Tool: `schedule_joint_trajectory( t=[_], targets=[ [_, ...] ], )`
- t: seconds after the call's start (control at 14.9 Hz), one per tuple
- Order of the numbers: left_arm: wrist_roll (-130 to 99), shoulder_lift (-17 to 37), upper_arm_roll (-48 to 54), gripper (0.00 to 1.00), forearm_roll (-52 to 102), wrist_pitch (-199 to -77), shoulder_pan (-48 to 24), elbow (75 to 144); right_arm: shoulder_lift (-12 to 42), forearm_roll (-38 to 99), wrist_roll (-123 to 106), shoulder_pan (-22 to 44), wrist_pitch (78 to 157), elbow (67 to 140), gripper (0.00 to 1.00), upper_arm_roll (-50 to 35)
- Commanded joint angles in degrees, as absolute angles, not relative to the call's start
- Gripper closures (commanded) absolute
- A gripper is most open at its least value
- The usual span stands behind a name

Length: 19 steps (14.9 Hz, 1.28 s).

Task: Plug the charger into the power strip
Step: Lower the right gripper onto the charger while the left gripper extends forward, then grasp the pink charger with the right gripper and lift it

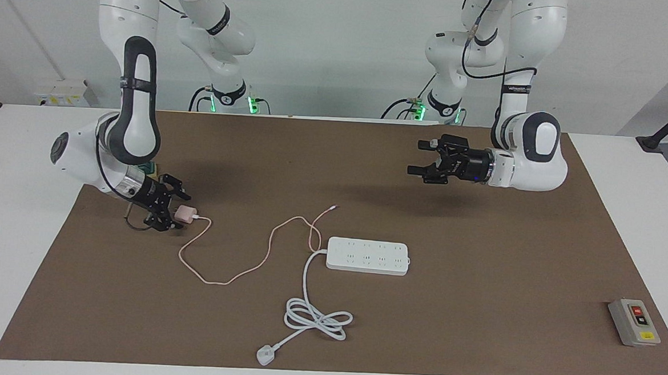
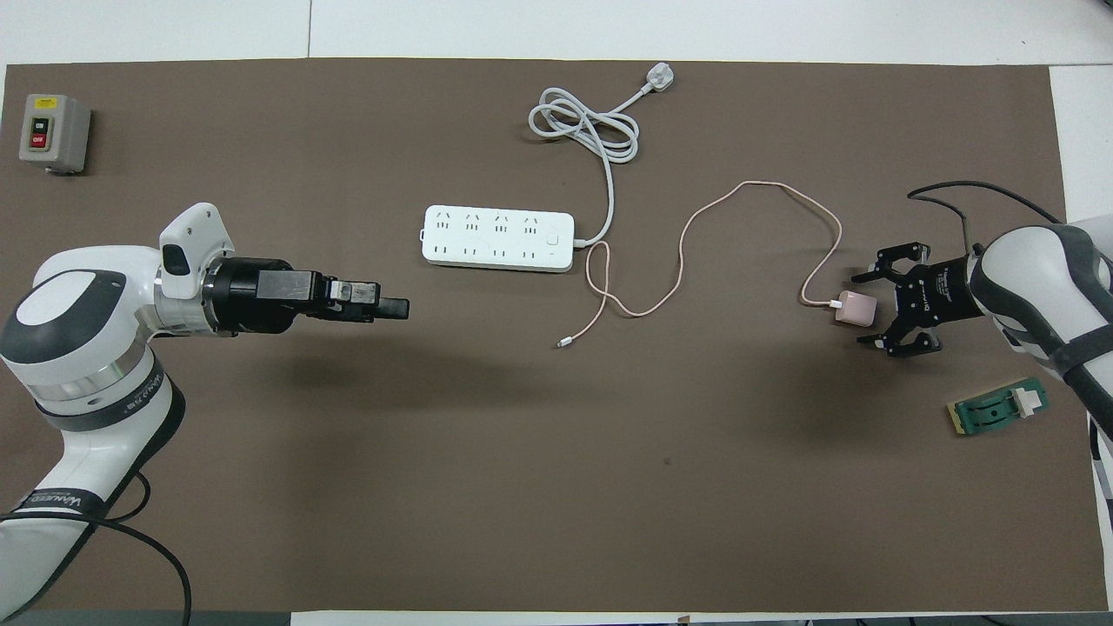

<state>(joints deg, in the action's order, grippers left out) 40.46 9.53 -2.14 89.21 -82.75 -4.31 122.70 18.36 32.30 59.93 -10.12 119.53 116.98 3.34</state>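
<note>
Both grippers gape: my right gripper (image 1: 168,208) brackets the charger (image 1: 184,213), well apart from the power strip (image 1: 367,255), ready to clamp; my left gripper (image 1: 422,159) waits above.

My bench (image 1: 1,204) is white under a brown mat (image 1: 476,309). On the mat I see the power strip (image 1: 367,255) mid-way, its looped cord (image 1: 315,318), the pink charger (image 1: 184,213) with trailing cable (image 1: 232,273), a grey switch box (image 1: 634,322) and a green part (image 2: 1000,409).
</note>
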Motion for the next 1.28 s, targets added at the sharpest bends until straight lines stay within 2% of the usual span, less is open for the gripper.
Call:
schedule_joint_trajectory(
  t=[0.0, 0.13, 0.2, 0.27, 0.47, 0.67, 0.88, 1.21],
  targets=[
    [41.7, 7.6, -2.8, 0.00, 93.2, -83.7, -6.8, 128.1, 17.7, 33.3, 59.9, -10.7, 120.7, 118.0, 0.06, 2.9],
    [41.6, 7.4, -3.0, 0.00, 93.8, -86.3, -8.5, 129.2, 17.7, 33.3, 60.2, -10.7, 120.7, 118.0, 0.07, 2.9],
    [41.4, 7.2, -3.0, 0.00, 93.9, -88.1, -9.0, 129.6, 17.7, 33.3, 60.2, -10.7, 120.7, 118.0, 0.19, 2.9],
    [41.2, 7.3, -3.0, 0.00, 94.0, -88.9, -9.6, 129.6, 17.7, 33.3, 60.3, -10.7, 120.7, 118.0, 0.26, 2.9],
    [41.3, 7.6, -3.1, 0.00, 94.2, -91.3, -10.0, 129.6, 17.7, 33.3, 60.3, -10.7, 120.7, 118.0, 0.34, 2.9],
    [41.4, 7.8, -3.1, 0.00, 94.5, -92.7, -10.0, 129.1, 17.7, 33.3, 60.3, -10.7, 120.8, 117.9, 0.71, 2.9],
    [41.4, 8.1, -3.1, 0.00, 95.9, -93.3, -10.0, 128.8, 17.8, 33.3, 59.8, -10.5, 120.8, 117.8, 1.00, 2.8],
    [41.6, 8.2, -3.1, 0.00, 96.9, -94.3, -10.0, 128.6, 17.9, 33.3, 60.5, -9.8, 119.4, 113.6, 1.00, 2.5]
  ],
)
